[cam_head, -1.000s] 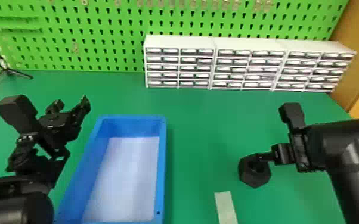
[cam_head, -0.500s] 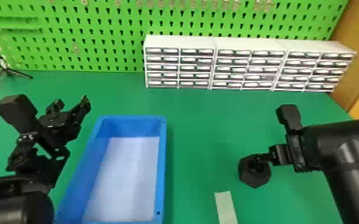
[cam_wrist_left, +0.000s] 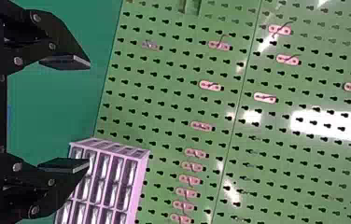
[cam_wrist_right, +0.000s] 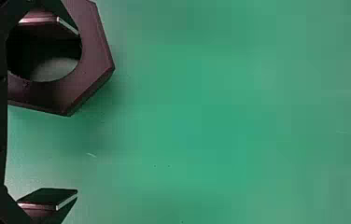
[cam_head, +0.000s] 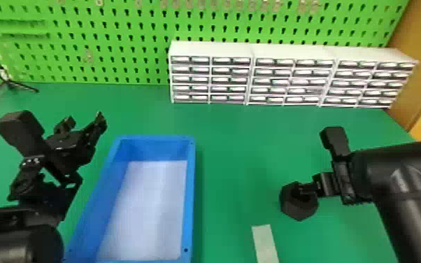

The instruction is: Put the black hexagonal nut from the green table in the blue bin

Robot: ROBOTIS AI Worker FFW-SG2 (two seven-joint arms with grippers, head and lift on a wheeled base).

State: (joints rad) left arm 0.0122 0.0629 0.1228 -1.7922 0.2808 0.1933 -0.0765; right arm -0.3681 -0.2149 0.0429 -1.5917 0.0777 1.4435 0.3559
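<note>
A green pegboard [cam_head: 122, 42] rises behind white drawers [cam_head: 272, 76], a black tripod [cam_head: 6, 82] and a pale strip [cam_head: 265, 243].

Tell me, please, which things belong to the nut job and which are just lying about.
For the job:
- black hexagonal nut
- blue bin
- green table
- right gripper, one finger at the nut's hole

Just about:
- pale strip
- white drawer units
- green pegboard
- black tripod
- left gripper, idle

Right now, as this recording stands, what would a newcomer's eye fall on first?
Probably the long blue rectangular bin, left of centre on the green table. Next, to its right, comes the thick black hexagonal nut, with one finger of the open right gripper showing within its round hole. Behind them, white drawer units line the table's far side before a bright green pegboard.
</note>
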